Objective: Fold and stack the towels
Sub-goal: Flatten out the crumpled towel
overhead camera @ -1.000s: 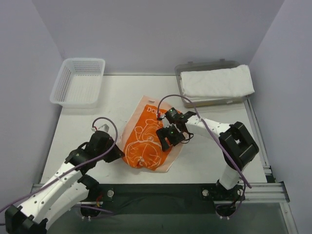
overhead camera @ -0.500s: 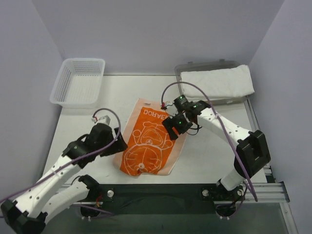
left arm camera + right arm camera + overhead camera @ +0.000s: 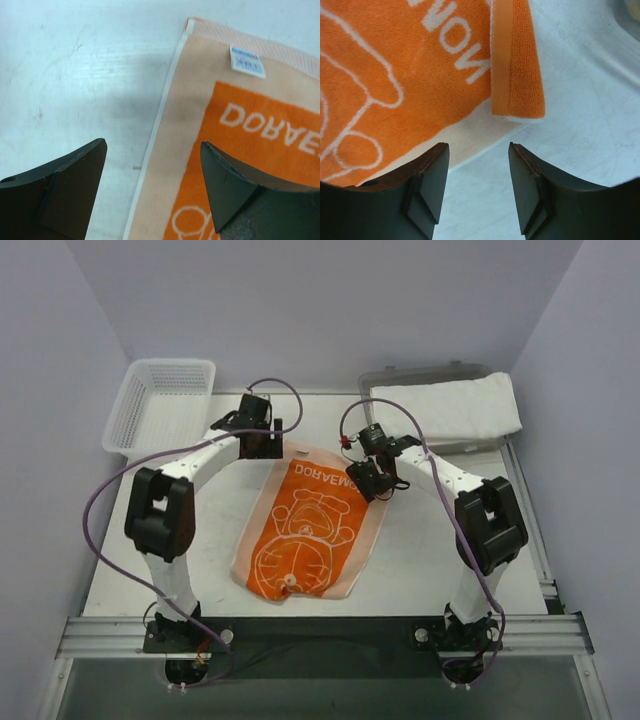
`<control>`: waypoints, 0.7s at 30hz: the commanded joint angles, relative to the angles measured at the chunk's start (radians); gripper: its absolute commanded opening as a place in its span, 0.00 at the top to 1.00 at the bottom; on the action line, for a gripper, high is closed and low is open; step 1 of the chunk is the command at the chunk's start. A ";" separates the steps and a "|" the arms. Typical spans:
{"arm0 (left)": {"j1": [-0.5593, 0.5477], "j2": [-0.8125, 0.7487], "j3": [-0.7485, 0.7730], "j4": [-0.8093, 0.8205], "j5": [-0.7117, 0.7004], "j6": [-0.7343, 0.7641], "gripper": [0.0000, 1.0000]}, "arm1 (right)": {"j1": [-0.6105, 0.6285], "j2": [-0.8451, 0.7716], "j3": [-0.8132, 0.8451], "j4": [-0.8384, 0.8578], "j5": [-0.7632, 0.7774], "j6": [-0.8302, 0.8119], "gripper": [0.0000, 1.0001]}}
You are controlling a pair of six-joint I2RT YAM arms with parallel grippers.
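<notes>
An orange-and-white towel (image 3: pixel 310 525) with a cartoon cat face lies spread on the table's middle, lettered end away from me. A white towel (image 3: pixel 445 408) lies folded in the grey tray. My left gripper (image 3: pixel 262 445) hovers open over the orange towel's far left corner. In the left wrist view its jaws (image 3: pixel 153 145) straddle the pale border (image 3: pixel 170 150) without touching it. My right gripper (image 3: pixel 368 480) hangs open at the far right corner. In the right wrist view that gripper (image 3: pixel 478 146) is above the towel's edge, just short of a folded-over orange corner (image 3: pixel 515 90).
A white mesh basket (image 3: pixel 160 408) stands at the back left. The grey tray (image 3: pixel 420 373) sits at the back right, close behind my right arm. Bare table (image 3: pixel 430 550) lies to the right of the orange towel.
The left arm swung from the towel's near left side to its far left corner, and its gripper opened. The right gripper moved toward the far right corner. The bunched towel now lies spread out.
</notes>
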 commanded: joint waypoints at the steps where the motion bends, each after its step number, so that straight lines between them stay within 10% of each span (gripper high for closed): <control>1: 0.018 0.117 0.173 0.053 0.036 0.083 0.14 | 0.009 0.032 0.049 0.022 0.083 -0.021 0.51; 10: 0.022 0.319 0.304 0.053 0.061 0.028 0.15 | 0.025 0.164 0.100 0.051 0.217 -0.052 0.57; 21: 0.010 0.231 0.010 0.048 0.018 -0.124 0.23 | 0.048 0.245 0.127 0.060 0.261 -0.076 0.62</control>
